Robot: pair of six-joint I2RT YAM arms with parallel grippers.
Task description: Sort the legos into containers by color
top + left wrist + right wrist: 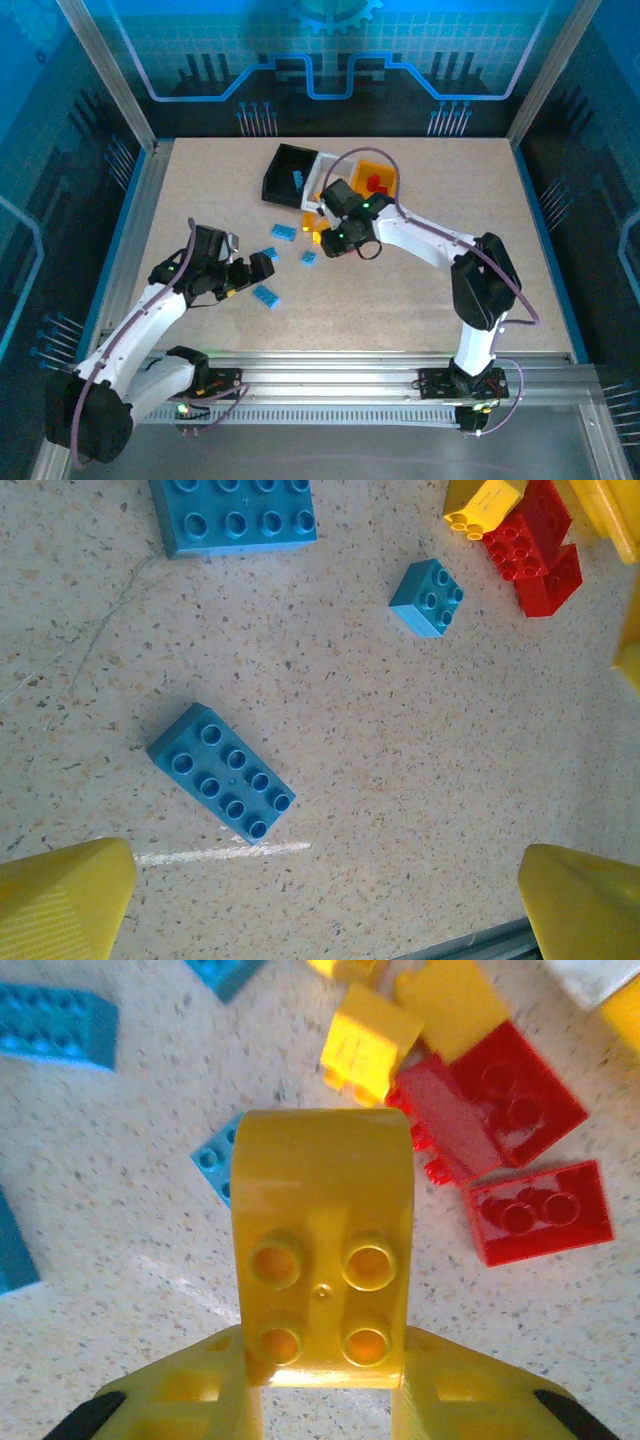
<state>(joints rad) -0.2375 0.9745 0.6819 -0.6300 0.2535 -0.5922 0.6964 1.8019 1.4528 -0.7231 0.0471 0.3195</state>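
Pinching a yellow 4-stud lego (322, 1250) tight in the right gripper (325, 1370), near some red legos (540, 1210) lying on the surface (120, 1260). Hanging the left gripper (320, 910) wide open and empty over a blue 8-stud lego (222, 772), with the 3 joined containers (272, 178) sitting at the far middle of the surface.

Three joined containers (272, 178) sit far centre, red legos (376, 184) in the orange-yellow one. The right gripper (332, 240) hangs just nearer. Blue legos (267, 295) lie beside the left gripper (258, 272).
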